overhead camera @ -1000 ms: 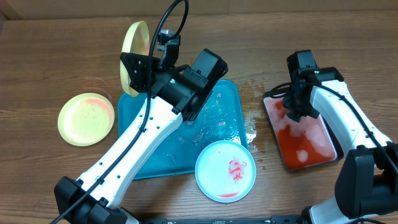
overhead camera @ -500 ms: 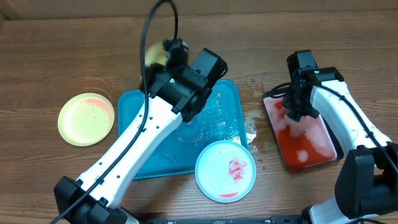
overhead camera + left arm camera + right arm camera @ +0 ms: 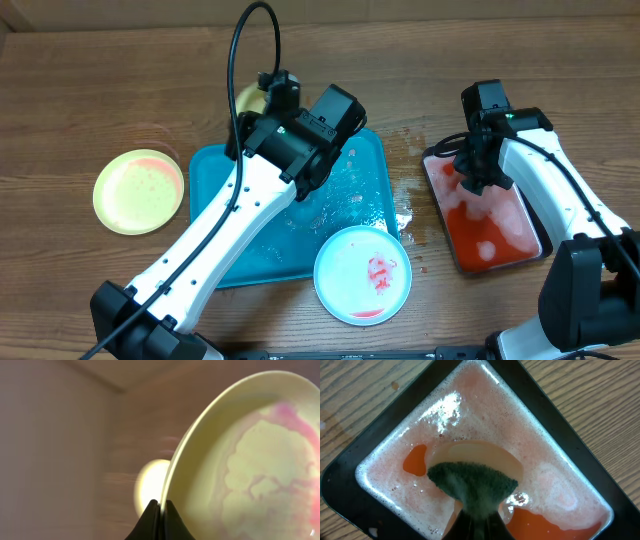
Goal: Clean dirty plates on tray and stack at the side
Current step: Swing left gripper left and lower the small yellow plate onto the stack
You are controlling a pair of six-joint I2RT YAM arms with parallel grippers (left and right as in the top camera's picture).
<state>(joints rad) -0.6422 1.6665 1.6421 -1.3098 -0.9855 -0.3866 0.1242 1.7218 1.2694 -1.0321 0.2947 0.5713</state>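
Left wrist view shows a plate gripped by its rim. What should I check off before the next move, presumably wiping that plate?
1. Left hand shut on the held plate at its rim: ok.
2. Held plate's face clean: not ok, pink smears run across it.
3. Right hand shut on the sponge: ok.
4. Sponge at the foamy red liquid in the black tray: ok; whether it is soaked, cannot tell.
5. Blue-white plate clean: not ok, it has a red smear and overlaps a corner of the turquoise tray.
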